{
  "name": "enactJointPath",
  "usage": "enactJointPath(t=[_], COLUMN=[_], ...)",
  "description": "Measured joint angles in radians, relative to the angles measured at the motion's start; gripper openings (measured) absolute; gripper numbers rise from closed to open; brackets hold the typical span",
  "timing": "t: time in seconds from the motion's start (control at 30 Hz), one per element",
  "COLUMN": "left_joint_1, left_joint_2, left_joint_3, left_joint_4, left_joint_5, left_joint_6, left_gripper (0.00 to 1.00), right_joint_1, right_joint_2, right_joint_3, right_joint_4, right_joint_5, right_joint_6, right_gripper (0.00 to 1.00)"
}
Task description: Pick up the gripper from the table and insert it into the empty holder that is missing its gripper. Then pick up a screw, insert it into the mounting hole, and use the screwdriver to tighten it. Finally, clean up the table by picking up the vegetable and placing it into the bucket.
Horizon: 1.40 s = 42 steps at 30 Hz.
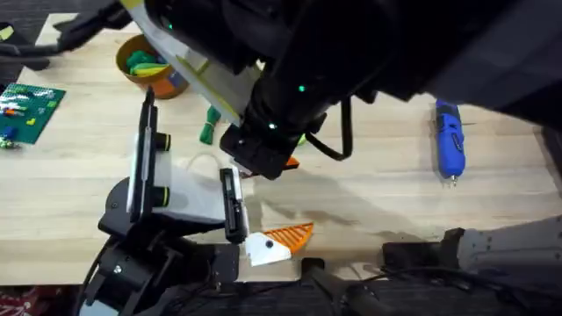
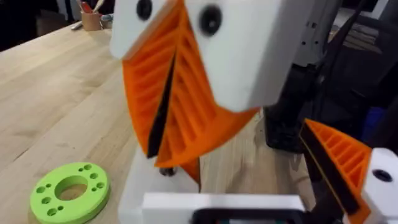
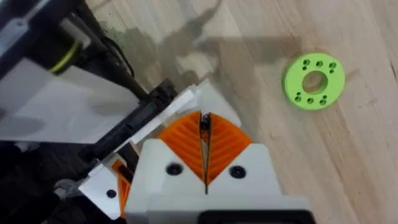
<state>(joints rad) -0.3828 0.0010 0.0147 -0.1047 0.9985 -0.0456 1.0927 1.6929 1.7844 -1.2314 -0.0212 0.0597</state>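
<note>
My right gripper (image 3: 205, 146) is shut on the screw, whose end shows at the fingertips. It holds it at the free end of the holder (image 1: 189, 197), a white body with a black rail. The twin finger (image 1: 283, 237) sits at the rail's other end. My left gripper (image 2: 252, 146) carries this rail, its two finger places far apart, so it is open. The blue screwdriver (image 1: 450, 139) lies at the right. The green vegetable (image 1: 208, 127) lies near the orange bucket (image 1: 147, 66). The screw is in view.
A green ring with holes (image 3: 314, 81) lies on the wood beside the holder. A green brick baseplate (image 1: 26, 110) sits at the far left. The right arm hangs dark and large over the table's middle. A green toy sits inside the bucket.
</note>
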Motion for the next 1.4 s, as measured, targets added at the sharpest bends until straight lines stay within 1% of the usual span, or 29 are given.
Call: enactJointPath(t=[1.03, 1.4], left_joint_1=[0.000, 0.000], left_joint_2=[0.000, 0.000], left_joint_3=[0.000, 0.000], left_joint_4=[0.000, -0.001], left_joint_5=[0.000, -0.002], left_joint_6=[-0.015, -0.022], left_gripper=[0.983, 0.983], right_joint_1=[0.000, 0.000], right_joint_2=[0.010, 0.019], right_joint_3=[-0.001, -0.001], right_joint_4=[-0.032, -0.026], right_joint_5=[0.001, 0.025], right_joint_6=[0.000, 0.000], right_gripper=[0.015, 0.015])
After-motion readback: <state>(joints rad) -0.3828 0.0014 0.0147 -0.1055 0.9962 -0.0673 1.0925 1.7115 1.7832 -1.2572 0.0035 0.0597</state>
